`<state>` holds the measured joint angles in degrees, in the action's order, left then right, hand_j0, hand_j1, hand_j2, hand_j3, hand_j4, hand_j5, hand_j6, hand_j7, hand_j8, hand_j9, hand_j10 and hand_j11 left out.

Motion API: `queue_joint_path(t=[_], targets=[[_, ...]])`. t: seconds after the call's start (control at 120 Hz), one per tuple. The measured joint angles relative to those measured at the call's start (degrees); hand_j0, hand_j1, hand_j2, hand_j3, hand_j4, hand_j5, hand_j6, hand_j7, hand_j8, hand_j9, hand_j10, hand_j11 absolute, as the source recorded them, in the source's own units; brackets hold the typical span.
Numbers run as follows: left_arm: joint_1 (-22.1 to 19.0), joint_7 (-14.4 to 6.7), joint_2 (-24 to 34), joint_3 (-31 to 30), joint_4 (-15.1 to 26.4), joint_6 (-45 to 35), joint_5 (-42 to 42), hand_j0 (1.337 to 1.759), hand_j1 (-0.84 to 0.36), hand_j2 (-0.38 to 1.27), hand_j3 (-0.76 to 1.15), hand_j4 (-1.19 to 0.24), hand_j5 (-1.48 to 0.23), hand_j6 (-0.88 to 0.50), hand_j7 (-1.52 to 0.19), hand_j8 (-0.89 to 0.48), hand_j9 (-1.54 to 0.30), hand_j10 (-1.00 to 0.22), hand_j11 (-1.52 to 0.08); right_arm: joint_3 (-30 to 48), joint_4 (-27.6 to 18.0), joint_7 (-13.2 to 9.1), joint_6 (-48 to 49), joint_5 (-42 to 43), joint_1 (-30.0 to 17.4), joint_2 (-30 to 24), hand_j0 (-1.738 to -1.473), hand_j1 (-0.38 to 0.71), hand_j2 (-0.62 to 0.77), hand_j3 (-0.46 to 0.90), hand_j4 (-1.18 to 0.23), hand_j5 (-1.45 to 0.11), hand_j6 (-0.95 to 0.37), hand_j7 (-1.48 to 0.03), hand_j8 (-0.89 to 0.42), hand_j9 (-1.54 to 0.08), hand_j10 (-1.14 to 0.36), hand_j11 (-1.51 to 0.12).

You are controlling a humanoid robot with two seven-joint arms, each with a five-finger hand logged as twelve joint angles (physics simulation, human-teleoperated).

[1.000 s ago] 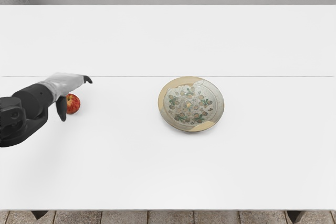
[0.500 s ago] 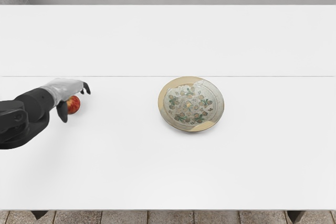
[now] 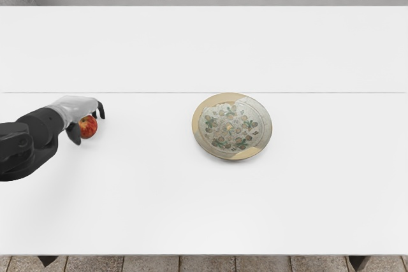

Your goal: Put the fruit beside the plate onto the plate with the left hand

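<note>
Well to the left of the plate [image 3: 217, 101], the humanoid's left hand [image 3: 80, 114] cups a small red apple [image 3: 88, 127] on the white table [image 3: 204, 208]. Its dark-tipped fingers [image 3: 101, 112] curl over the fruit's far side and the thumb [image 3: 74, 135] hooks in from the near side, but the hand is still closing around the apple. The fruit sits low between them, apparently resting on the tabletop. The dark forearm [image 3: 29, 141] enters from the left edge of the head view; no right arm shows.

The step in hand is securing the grasp before the lift. A round, smooth apple is apt to roll or squirt out if the pinch lands above its widest part, so thumb and fingers should meet it at or below the middle, on opposite sides, with pressure settled before any upward motion. A straight rise to clear the table would come first, then a level carry rightward across the bare stretch between fruit and plate.

The patterned plate is shallow with a raised tan rim. The hand should come in high enough to clear that rim, lower the apple over the centre of the floral pattern, and let go only once it is touching or nearly touching, lest it roll off.
</note>
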<state>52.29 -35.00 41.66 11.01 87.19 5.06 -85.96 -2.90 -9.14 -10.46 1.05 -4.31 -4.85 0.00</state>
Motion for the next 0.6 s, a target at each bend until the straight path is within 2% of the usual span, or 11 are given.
queue_joint_path(t=[0.258, 0.358, 0.408, 0.483, 0.525, 0.6], targets=[[0.08, 0.00, 0.00, -0.75, -0.06, -0.11, -0.07, 1.658, -0.21, 0.10, 0.00, -0.48, -0.61, -0.48, -0.61, -0.48, -0.61, -0.48, -0.61, 0.00, 0.00, 0.00, 0.00, 0.00, -0.05, 0.00, -1.658, -0.35, 0.00, 0.00, 0.00, 0.00, 0.00, 0.00, 0.00, 0.00, 0.00, 0.00], [0.15, 0.08, 0.13, -1.41, 0.08, -0.40, -0.12, 1.658, -0.26, 0.11, 0.00, -0.53, -0.65, -0.35, -0.80, -0.51, -0.67, -0.52, -0.67, -0.01, 0.00, 0.00, 0.00, 0.00, -0.04, 0.00, -1.658, -0.35, 0.00, 0.00, 0.00, 0.00, 0.00, 0.00, 0.00, 0.00, 0.00, 0.00], [0.18, 0.19, 0.27, -1.57, 0.18, -0.53, 0.00, 1.658, -0.29, 0.13, 0.04, -0.56, -0.68, -0.32, -0.83, -0.52, -0.70, -0.54, -0.70, -0.03, 0.00, 0.00, 0.00, 0.00, -0.03, 0.00, -1.658, -0.35, 0.00, 0.00, 0.00, 0.00, 0.00, 0.00, 0.00, 0.00, 0.00, 0.00], [0.15, 0.15, 0.49, -1.72, 0.30, -0.45, 0.04, 1.656, -0.33, 0.16, 0.04, -0.59, -0.73, -0.32, -0.87, -0.47, -0.76, -0.58, -0.76, -0.02, 0.00, 0.00, 0.00, 0.00, 0.00, 0.00, -1.658, -0.35, 0.00, 0.00, 0.00, 0.00, 0.00, 0.00, 0.00, 0.00, 0.00, 0.00], [0.18, 0.09, 0.52, -1.77, 0.35, -0.34, -0.01, 1.654, -0.36, 0.17, 0.06, -0.57, -0.77, -0.36, -0.85, -0.45, -0.79, -0.60, -0.79, -0.02, 0.00, 0.00, 0.00, 0.00, 0.00, 0.00, -1.658, -0.35, 0.00, 0.00, 0.00, 0.00, 0.00, 0.00, 0.00, 0.00, 0.00, 0.00], [0.38, 0.02, 0.59, -1.82, 0.39, -0.21, -0.01, 1.654, -0.37, 0.18, 0.04, -0.54, -0.83, -0.33, -0.91, -0.41, -0.84, -0.64, -0.84, -0.01, 0.00, 0.00, 0.00, 0.00, 0.01, 0.00, -1.658, -0.35, 0.00, 0.00, 0.00, 0.00, 0.00, 0.00, 0.00, 0.00, 0.00, 0.00]])
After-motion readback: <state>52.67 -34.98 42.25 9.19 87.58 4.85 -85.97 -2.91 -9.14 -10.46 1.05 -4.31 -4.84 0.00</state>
